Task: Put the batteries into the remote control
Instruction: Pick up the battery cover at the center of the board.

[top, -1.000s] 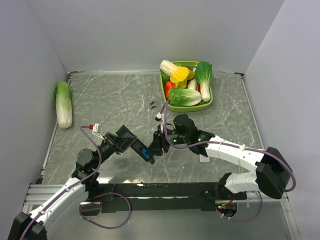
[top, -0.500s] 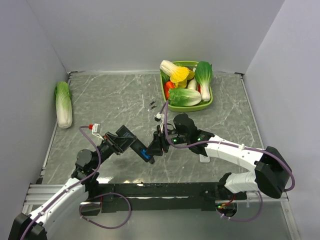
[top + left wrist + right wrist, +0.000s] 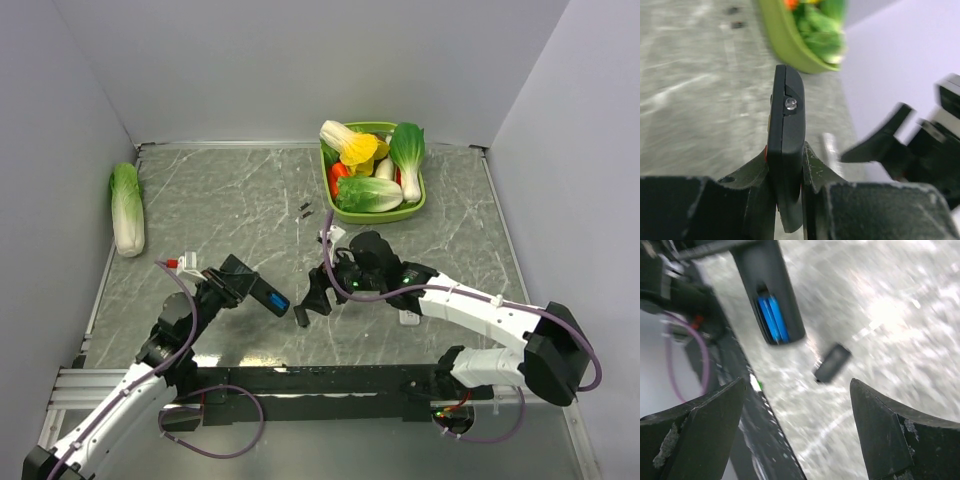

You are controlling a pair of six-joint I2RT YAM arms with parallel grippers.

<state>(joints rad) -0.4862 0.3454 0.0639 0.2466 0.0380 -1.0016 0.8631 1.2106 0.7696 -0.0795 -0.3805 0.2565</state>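
Since both bright-blue cylindrical batteries (image 3: 772,317) already lie side by side in the open bay of the slim black rectangular remote control (image 3: 785,125), the step in hand looks like finishing off: check both cells sit flush, then likely fetch the cover. Left claw (image 3: 238,285) pinches the remote edge-on, held clear of the grey marbled worktop (image 3: 220,200), bay end towards the right arm; best to hold that grip steady so nothing slides out. Right claw (image 3: 797,390) spread wide, empty, touching nothing, hovering just beside the remote's free end. Below it a small dark flat rectangular piece (image 3: 833,363) lies on the worktop, probably the bay cover, though blur prevents certainty. Approach it low and square. Farther back: two tiny dark bits (image 3: 304,209), a green tray (image 3: 413,210) of toy vegetables, a pale-green cabbage (image 3: 127,208) at far left.
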